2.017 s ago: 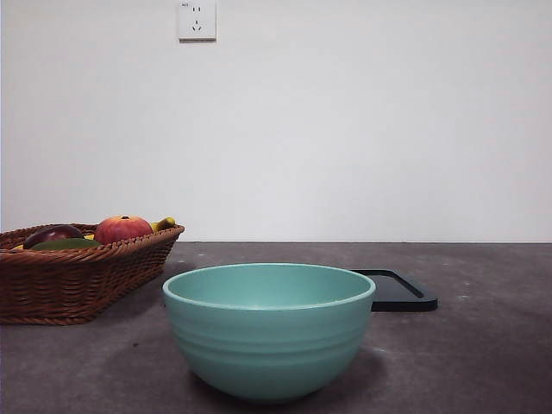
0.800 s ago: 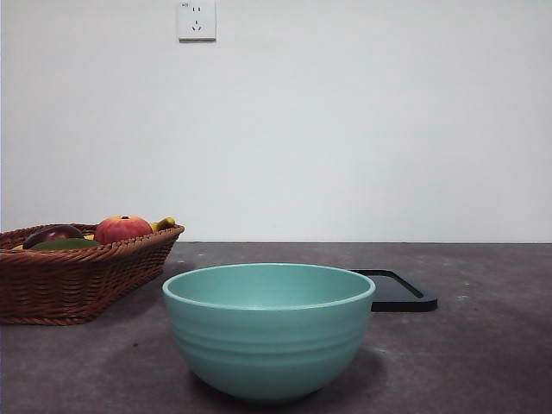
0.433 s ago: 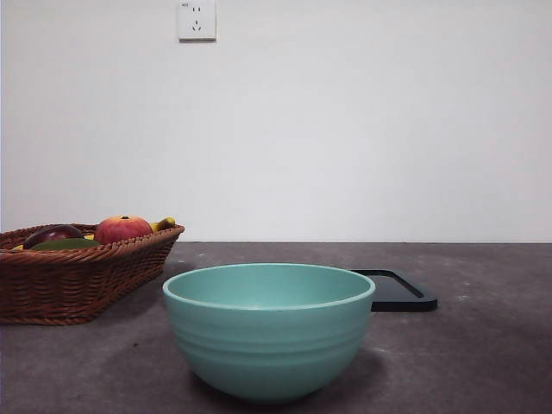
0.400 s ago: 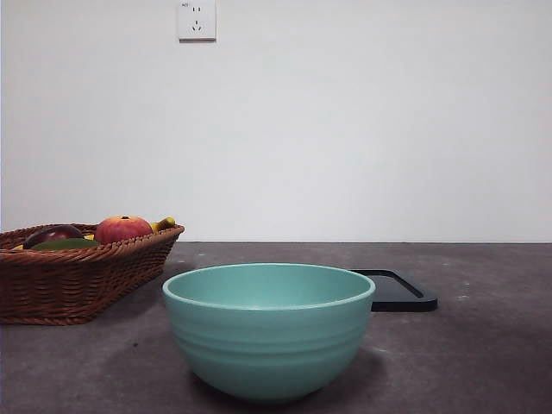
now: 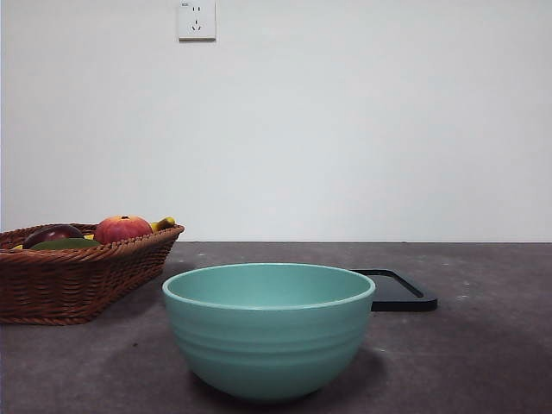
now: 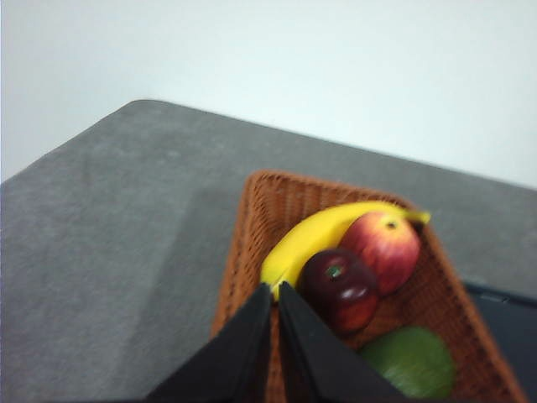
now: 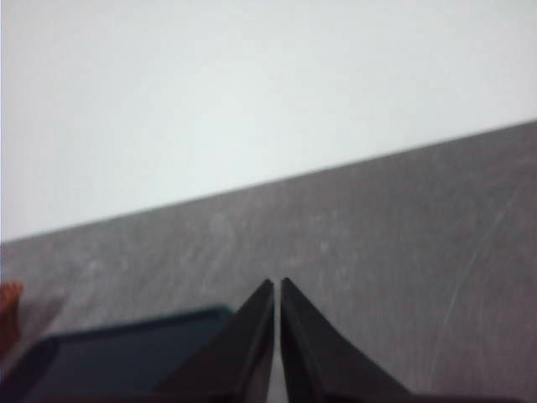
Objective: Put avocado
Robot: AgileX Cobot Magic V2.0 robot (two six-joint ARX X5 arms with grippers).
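Observation:
The avocado (image 6: 411, 361), dull olive green, lies in a brown wicker basket (image 6: 268, 197). In the front view only its top (image 5: 65, 244) shows above the basket's rim (image 5: 86, 280) at the left. My left gripper (image 6: 275, 287) is shut and empty, held up short of the basket, pointing nearly level toward it. My right gripper (image 7: 277, 283) is shut and empty above bare table near the black tray (image 7: 109, 353). Neither gripper shows in the front view.
The basket also holds a red-orange apple (image 6: 382, 248) (image 5: 122, 228) and a shiny dark red fruit (image 6: 340, 290) (image 5: 52, 234). A teal bowl (image 5: 269, 332) stands front centre. The flat black tray (image 5: 398, 291) lies behind it to the right.

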